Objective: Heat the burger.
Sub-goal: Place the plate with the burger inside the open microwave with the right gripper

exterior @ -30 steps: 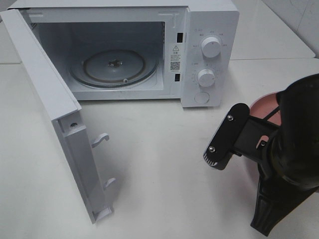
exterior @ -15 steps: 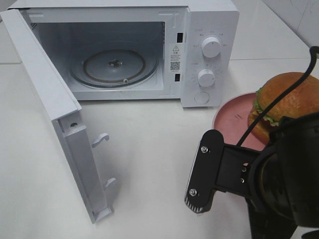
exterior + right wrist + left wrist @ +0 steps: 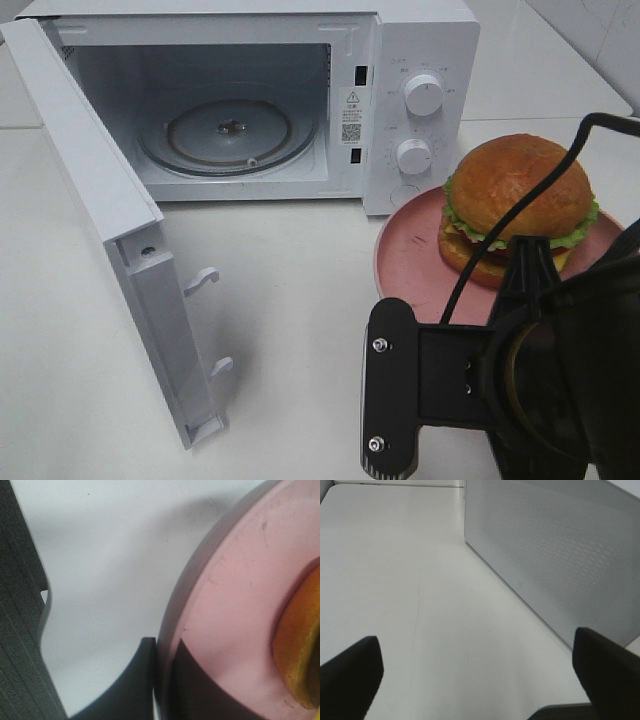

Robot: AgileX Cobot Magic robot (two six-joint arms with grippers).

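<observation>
Exterior high view: the burger (image 3: 518,205) sits on a pink plate (image 3: 405,255) at the right of the bench (image 3: 300,300), just near of the microwave (image 3: 440,60) control panel. The microwave door (image 3: 100,200) stands swung wide to the left, and the glass turntable (image 3: 228,135) inside is bare.

In the right wrist view, the right pincer (image 3: 162,680) is closed down on the plate's rim, one finger on top and one beneath. A shadow on the bench beside the rim suggests the plate may be slightly raised, though I cannot be sure. The left pincer (image 3: 479,672) hangs wide apart and holds nothing, over the bench on the outer side of the door.

The step in hand looks like carrying the plate with its burger toward the oven. The next move calls for keeping the plate level so the burger does not slide. It then travels left and far, through the opening and clear of the frame, and is set centred on the turntable. After that comes release, withdrawal and closing the door.
</observation>
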